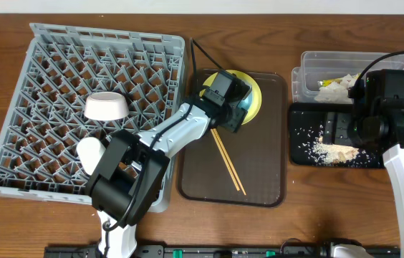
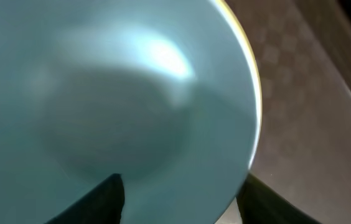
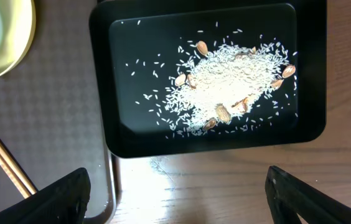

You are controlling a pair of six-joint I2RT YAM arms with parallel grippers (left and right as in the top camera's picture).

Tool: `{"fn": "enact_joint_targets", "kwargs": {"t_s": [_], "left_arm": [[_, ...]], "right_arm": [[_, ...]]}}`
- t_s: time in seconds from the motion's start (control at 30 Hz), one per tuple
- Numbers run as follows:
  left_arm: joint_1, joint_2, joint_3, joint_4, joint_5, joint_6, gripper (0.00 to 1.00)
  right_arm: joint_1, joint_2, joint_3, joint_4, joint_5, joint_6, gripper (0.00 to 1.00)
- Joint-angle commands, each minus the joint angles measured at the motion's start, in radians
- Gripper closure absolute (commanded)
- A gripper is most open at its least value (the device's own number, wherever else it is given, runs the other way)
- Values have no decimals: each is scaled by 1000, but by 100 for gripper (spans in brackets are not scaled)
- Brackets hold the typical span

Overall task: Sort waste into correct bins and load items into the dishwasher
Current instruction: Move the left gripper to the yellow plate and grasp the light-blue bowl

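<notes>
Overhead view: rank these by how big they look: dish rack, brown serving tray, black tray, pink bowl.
1. dish rack, clearly largest
2. brown serving tray
3. black tray
4. pink bowl, smallest

Blue bowl (image 2: pixel 101 93) on yellow plate (image 1: pixel 256 93), rice (image 3: pixel 225 84) in tray (image 3: pixel 132 137)

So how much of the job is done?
Done: pink bowl and white cup sit in the rack; rice lies in the black tray. In hand: the left fingers are at the rim of the blue bowl. Left: that bowl, the yellow plate and the chopsticks.
</notes>
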Motion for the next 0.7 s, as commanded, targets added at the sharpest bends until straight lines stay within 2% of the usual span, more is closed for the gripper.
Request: {"fn": "enact_joint_targets", "kwargs": {"t_s": [0.0, 0.4, 0.67], "left_arm": [[0, 5, 11, -10, -12, 5, 54], [0, 2, 11, 20, -12, 5, 67], [-7, 2, 9, 14, -14, 5, 67]], "right_arm": [[-9, -10, 6, -1, -1, 12, 12], [-9, -10, 6, -8, 0, 12, 13], [-9, -10, 6, -11, 0, 12, 13]]}}
